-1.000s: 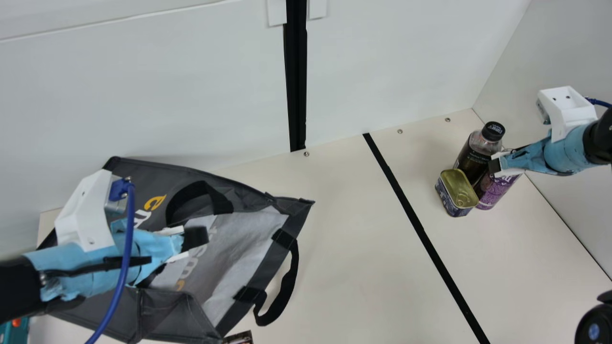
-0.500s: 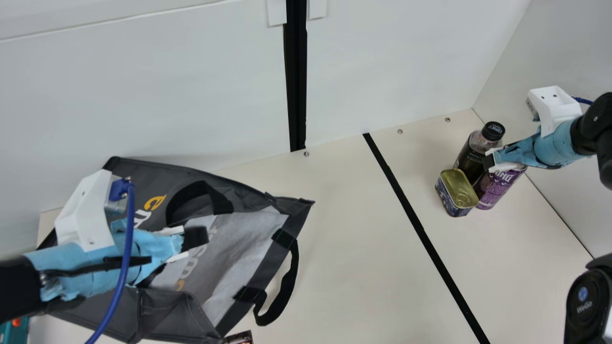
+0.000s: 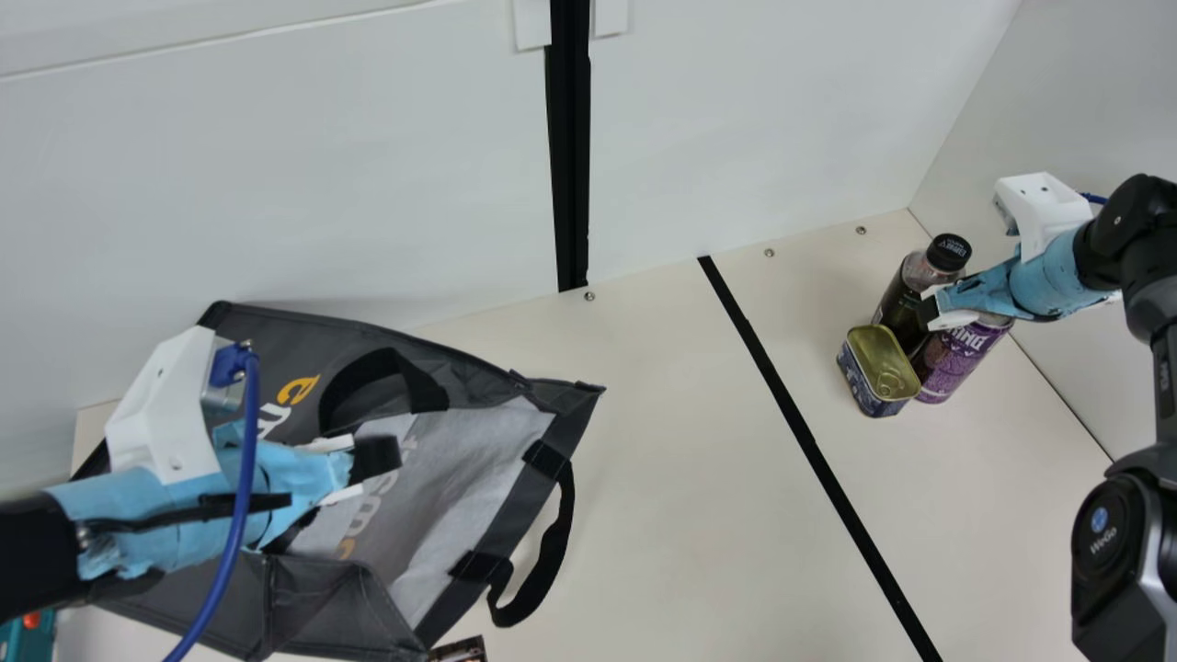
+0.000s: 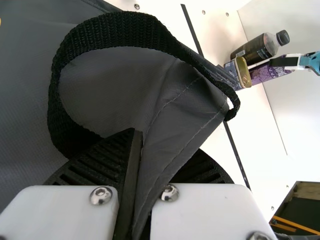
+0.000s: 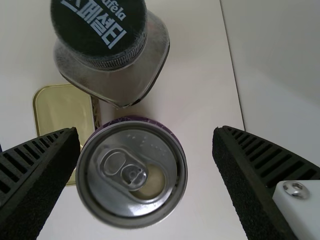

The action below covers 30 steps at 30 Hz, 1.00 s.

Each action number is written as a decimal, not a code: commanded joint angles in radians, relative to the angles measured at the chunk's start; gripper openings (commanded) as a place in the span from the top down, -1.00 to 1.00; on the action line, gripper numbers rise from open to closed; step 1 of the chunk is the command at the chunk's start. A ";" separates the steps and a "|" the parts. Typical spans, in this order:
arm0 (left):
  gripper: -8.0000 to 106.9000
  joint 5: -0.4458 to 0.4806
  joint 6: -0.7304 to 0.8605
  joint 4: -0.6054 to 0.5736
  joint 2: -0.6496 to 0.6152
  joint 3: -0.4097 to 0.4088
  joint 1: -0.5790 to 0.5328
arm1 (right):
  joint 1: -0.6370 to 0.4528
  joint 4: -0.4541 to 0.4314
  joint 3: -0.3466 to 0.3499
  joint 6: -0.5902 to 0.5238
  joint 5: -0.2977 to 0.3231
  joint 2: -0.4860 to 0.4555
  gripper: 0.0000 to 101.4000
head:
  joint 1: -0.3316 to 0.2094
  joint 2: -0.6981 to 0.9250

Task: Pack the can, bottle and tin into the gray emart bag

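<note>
My left gripper (image 3: 375,456) is over the gray bag (image 3: 460,487); in the left wrist view the gripper (image 4: 162,145) is shut on a fold of the bag's edge (image 4: 175,120), beside a black handle. At the table's right stand the dark bottle (image 3: 897,299), the purple can (image 3: 958,360) and the gold-lidded tin (image 3: 881,368), close together. Just above the can is my right gripper (image 3: 929,311). From the right wrist, that gripper (image 5: 145,135) is open, its fingers on either side of the can's top (image 5: 132,172), with the bottle cap (image 5: 100,30) and tin (image 5: 62,112) nearby.
A black tape line (image 3: 809,450) crosses the table between bag and items. White walls (image 3: 782,119) rise behind and at the right. A small dark printed item (image 3: 460,650) lies at the bag's front edge, and a teal object (image 3: 28,639) is at the lower left.
My right gripper has shifted leftward over the can, and more of its arm has come into the main view. The left arm, bag and three items have stayed in place.
</note>
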 commanded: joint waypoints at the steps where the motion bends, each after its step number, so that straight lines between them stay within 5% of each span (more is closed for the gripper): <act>1: 0.68 0.000 0.000 0.000 0.000 0.000 0.000 | 0.000 -0.002 -0.004 0.000 0.003 0.009 -0.79 | -0.023 -0.001; 5: 0.68 0.000 0.000 0.000 0.000 0.000 0.000 | 0.001 -0.001 -0.013 -0.002 0.007 0.027 -0.79 | -0.023 -0.001; 19: 0.68 0.000 0.000 0.000 0.000 0.000 0.000 | 0.001 0.019 -0.045 -0.013 0.021 0.060 1.00 | -0.023 -0.001; 30: 0.68 0.000 0.000 0.000 0.000 0.000 0.000 | 0.006 0.021 -0.049 -0.010 0.027 0.011 1.00 | -0.023 -0.001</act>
